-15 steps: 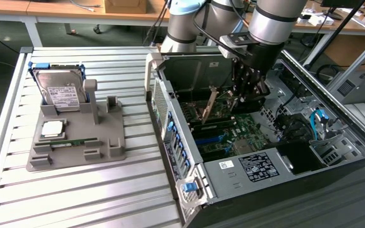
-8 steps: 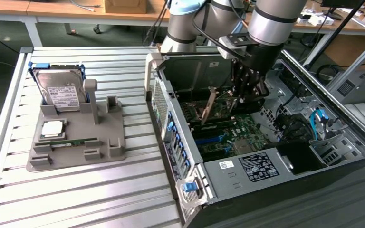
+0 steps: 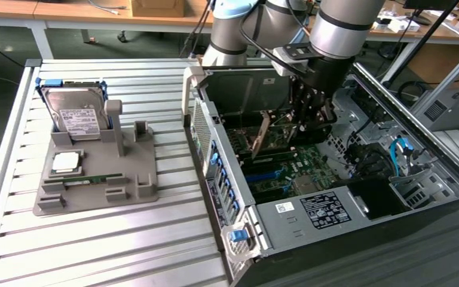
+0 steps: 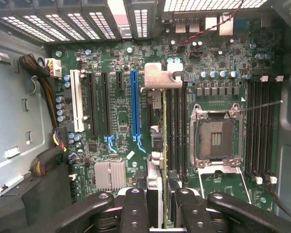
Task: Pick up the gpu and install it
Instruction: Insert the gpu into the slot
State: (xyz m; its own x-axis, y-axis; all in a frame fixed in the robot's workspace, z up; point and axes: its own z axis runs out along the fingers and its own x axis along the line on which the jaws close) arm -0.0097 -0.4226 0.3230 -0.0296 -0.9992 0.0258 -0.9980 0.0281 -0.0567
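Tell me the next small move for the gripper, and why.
Probably a small sideways shift toward the blue slot, then down. The gripper holds the gpu edge-on above the motherboard inside the case, and in the wrist view the card appears offset beside that slot rather than over it.

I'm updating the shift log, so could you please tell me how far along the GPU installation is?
Done: the gpu is off the grey holder, where the hard drive remains. In hand: the tool grips the card edge-on inside the open PC case, above the motherboard. Left: it isn't seated; the blue slot stands empty.
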